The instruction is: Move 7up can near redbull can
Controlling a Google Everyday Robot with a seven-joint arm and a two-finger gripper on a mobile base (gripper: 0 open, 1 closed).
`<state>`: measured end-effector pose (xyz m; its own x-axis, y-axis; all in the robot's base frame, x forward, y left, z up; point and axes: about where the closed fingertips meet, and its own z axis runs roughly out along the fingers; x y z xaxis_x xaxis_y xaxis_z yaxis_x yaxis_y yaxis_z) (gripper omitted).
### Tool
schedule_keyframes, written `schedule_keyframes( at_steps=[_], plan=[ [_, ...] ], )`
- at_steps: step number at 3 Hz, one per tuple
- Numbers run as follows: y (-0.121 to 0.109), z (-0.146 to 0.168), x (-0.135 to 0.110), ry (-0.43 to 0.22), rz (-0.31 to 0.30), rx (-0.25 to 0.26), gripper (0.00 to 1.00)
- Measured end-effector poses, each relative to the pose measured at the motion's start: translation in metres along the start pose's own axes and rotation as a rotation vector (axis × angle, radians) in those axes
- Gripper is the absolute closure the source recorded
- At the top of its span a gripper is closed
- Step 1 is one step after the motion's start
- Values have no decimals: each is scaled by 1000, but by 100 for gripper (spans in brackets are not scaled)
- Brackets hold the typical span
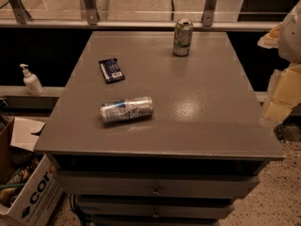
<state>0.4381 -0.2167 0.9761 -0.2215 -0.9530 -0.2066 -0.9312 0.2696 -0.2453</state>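
The 7up can (183,36), pale green and white with a silver top, stands upright near the far edge of the grey table (197,102). The redbull can (126,109), slim, silver and blue, lies on its side at the front left of the table, well apart from the 7up can. My gripper (278,101) shows as pale, blurred shapes at the right edge of the view, beyond the table's right side and level with its middle. It touches neither can.
A flat dark blue packet (112,70) lies left of centre, between the two cans. Drawers (155,189) sit under the tabletop. A soap dispenser (31,80) stands on a ledge at the left. An open cardboard box (23,192) stands on the floor at lower left.
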Motion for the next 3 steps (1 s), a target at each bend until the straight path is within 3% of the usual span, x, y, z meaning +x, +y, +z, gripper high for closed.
schedule_keyframes(
  at_steps=[1,2,3],
  plan=[
    [0,0,0,0,0,0,0],
    [-3,7,3,-22,20,36,0],
    [-23,26,6,-77,64,87,0]
  ],
)
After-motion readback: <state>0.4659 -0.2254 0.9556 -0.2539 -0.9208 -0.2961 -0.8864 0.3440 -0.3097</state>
